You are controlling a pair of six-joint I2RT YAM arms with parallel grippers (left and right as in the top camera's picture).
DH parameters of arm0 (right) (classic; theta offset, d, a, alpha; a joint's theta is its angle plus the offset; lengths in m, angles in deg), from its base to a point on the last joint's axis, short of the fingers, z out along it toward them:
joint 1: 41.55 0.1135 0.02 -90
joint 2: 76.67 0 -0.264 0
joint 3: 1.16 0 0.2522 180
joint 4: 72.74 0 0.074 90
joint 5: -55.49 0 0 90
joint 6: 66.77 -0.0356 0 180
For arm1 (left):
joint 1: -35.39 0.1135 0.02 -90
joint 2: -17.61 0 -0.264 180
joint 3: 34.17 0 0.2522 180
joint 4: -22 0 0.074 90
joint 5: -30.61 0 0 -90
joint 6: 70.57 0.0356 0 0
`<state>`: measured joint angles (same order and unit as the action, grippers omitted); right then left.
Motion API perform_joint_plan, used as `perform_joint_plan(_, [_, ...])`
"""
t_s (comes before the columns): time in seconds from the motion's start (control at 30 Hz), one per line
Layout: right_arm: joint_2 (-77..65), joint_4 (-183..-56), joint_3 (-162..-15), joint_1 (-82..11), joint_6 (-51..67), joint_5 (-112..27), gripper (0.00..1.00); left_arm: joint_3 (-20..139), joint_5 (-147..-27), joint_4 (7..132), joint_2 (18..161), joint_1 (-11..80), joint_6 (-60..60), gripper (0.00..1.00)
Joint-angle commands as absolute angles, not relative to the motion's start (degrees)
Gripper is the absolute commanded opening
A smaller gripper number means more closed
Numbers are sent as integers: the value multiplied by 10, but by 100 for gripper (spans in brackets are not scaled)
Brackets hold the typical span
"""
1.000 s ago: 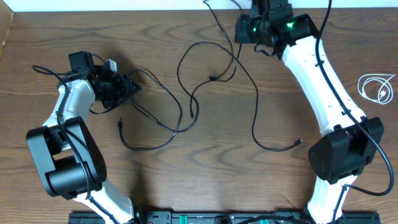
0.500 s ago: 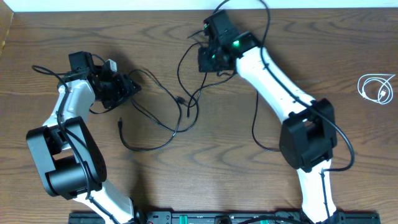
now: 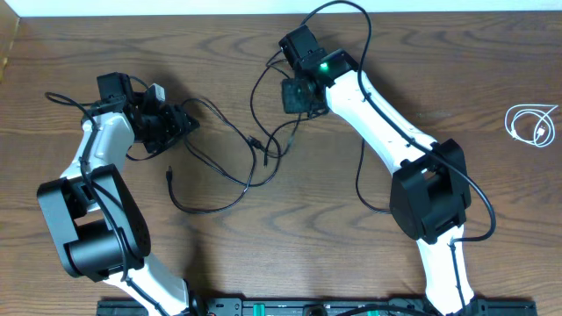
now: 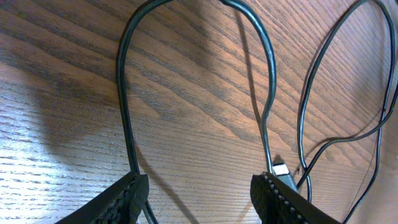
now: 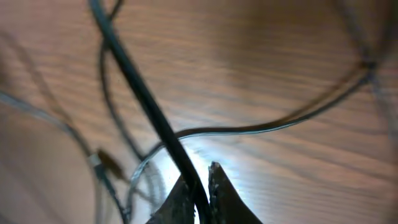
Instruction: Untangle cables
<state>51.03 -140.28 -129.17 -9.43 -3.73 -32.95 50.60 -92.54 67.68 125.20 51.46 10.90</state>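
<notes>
Wooden table (image 3: 290,254) carries the black cables (image 3: 254,140), tangled mid-table; the white cable (image 3: 534,128) lies coiled at the far right. From overhead I can't make out either jaw gap, and my right wrist view is blurred. The right arm stretches forward and leftward, right gripper (image 5: 200,186) pinching a black strand. The left arm is folded, left gripper (image 4: 199,193) spread over a loop.

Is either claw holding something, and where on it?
The right gripper pinches a black cable partway along its length; the left gripper is open, holding nothing.
</notes>
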Motion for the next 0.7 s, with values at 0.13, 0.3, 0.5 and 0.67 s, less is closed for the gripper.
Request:
perform_joint_plan(0.13, [539,-1410,-1294,-105,-44,-234,9,509,-933,678,1258,517,117,59])
perform_joint_plan(0.3, [585,-1410,-1294,-124,-47,-232,33,509,-933,678,1258,517,117,59])
perform_joint_plan(0.5, [614,-1414,-1294,-135,-61,-262,77,509,-933,678,1258,517,117,59])
perform_joint_plan(0.67, [616,-1412,-1294,-133,-81,-276,99,509,-933,678,1258,517,117,59])
